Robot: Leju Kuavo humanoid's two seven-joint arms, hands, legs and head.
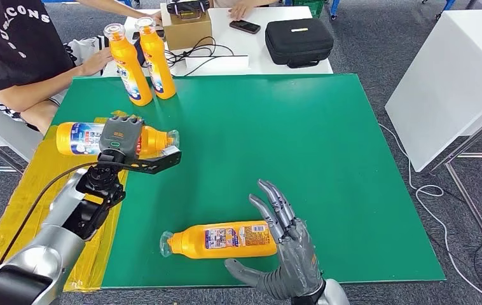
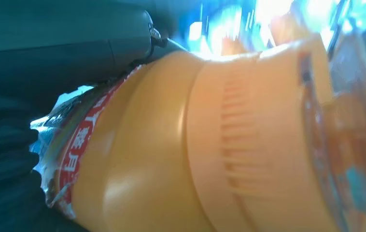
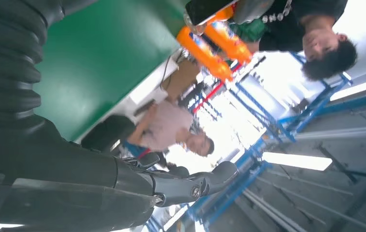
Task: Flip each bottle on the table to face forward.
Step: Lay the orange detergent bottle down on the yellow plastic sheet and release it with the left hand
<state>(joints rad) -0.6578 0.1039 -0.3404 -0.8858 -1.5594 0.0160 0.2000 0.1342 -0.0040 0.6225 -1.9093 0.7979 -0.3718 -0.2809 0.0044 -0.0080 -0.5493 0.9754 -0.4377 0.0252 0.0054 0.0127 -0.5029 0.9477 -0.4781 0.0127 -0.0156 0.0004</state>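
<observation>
An orange bottle (image 1: 76, 138) is held sideways in the air above the left edge of the green table (image 1: 276, 127), cap toward the right. My left hand (image 1: 121, 136) is laid over its middle, gripping it; the left wrist view shows the bottle's shoulder and cap (image 2: 219, 145) very close. A second orange bottle (image 1: 222, 239) lies on its side near the front edge, cap to the left, label up. My right hand (image 1: 283, 244) is open just right of its base, fingers spread. Two more orange bottles (image 1: 131, 63) (image 1: 157, 57) stand upright at the back left.
A person's hand (image 1: 95, 61) rests beside the standing bottles. Behind the green mat a white table holds a cardboard box (image 1: 187, 28), cables, a phone (image 1: 245, 26) and a black case (image 1: 299, 41). A white cabinet (image 1: 454, 76) stands at the right.
</observation>
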